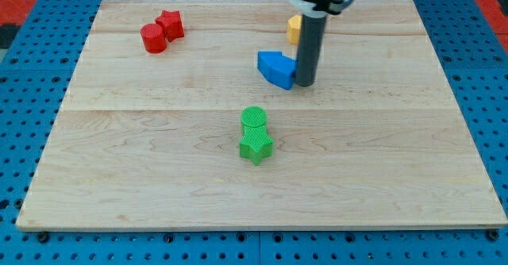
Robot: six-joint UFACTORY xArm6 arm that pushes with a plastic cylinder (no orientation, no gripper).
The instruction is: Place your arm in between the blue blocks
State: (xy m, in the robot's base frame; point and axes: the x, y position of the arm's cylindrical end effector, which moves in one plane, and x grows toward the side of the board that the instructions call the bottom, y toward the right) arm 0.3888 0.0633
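Upper centre of the frame: dark rod coming down from the arm, my tip on the wooden board, touching the right side of a blue block. No jaws on this rig, just a bare rod, nothing held. Only one blue shape made out, wedge-like, pointed toward the lower right; cannot tell whether a second blue block hides behind the rod or the shape is two pieces pressed together. Tip at the right edge of the blue, not clearly between two pieces. Yellow block just behind the rod, toward the frame's top, mostly hidden, shape unclear. Upper left: red cylinder touching a red star-like block at its upper right. Centre, lower down: green cylinder with a green star-like block right below, touching. Green and red pairs well apart from the tip. Blue pegboard surface around the board.
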